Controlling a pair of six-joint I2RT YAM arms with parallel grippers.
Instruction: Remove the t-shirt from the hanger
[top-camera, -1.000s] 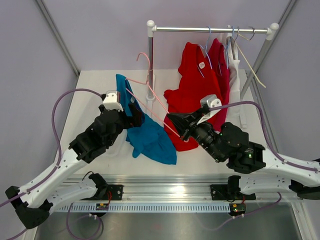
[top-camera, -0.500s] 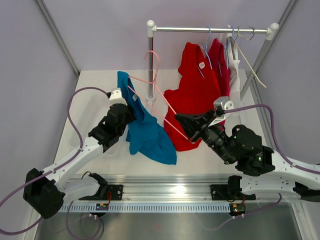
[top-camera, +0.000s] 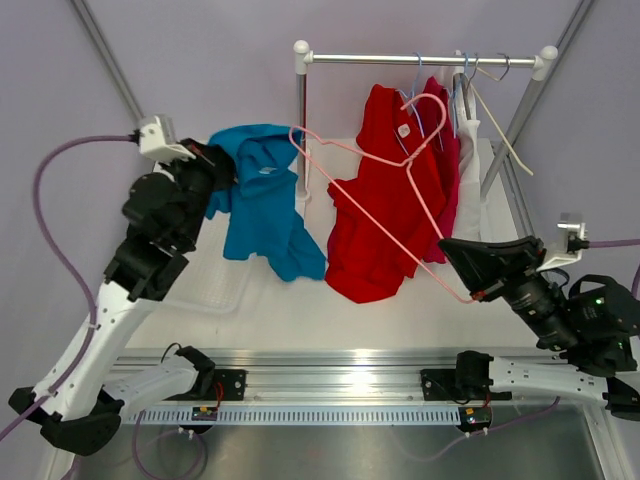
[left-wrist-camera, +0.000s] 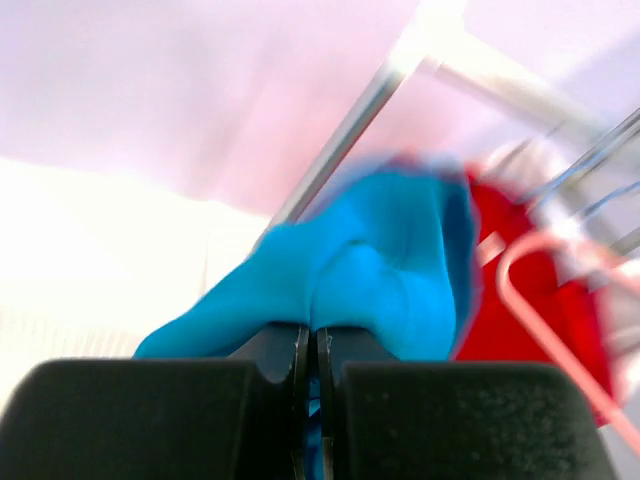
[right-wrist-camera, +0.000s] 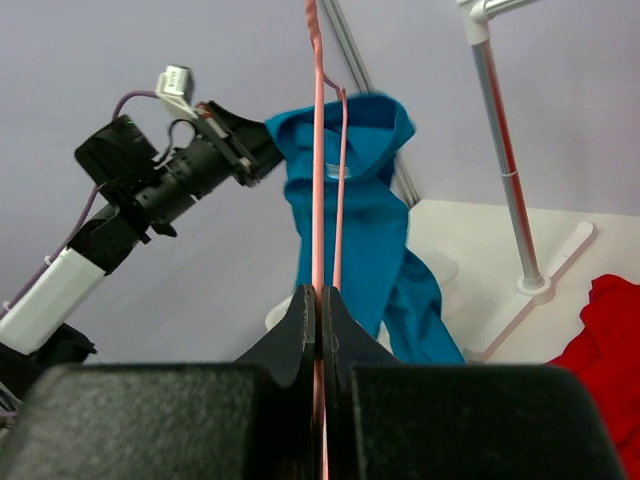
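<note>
Your left claw (top-camera: 214, 166) is pressed together on a fold of the blue t-shirt (top-camera: 262, 200). The left wrist view shows its two fingers (left-wrist-camera: 270, 345) nipped on the cloth with no gap between them. That claw sits high at the far left, and the shirt hangs from it above the table (top-camera: 300, 310), bunched at the top, with its lower part trailing down toward the near right.

The pink hanger (top-camera: 400, 238) reaches from the shirt across the middle of the scene. Its far-left shoulder lies against the shirt's upper right edge, and you cannot tell from these views whether that end sits inside the fabric or only against it. Its hook curls up in front of the red garments (top-camera: 370, 255).

Your right claw (top-camera: 474, 293) is clamped on the hanger's near-right corner. In the right wrist view the pink wire (right-wrist-camera: 317, 150) comes straight up out of the closed fingers (right-wrist-camera: 298, 320) and crosses the blue cloth (right-wrist-camera: 350, 200).

Behind all this, the red garments hang from the rack's rail (top-camera: 400, 59) at the far side, with more hangers crowded at the rail's right end. The rack's left post (top-camera: 301, 110) stands just right of the shirt.
</note>
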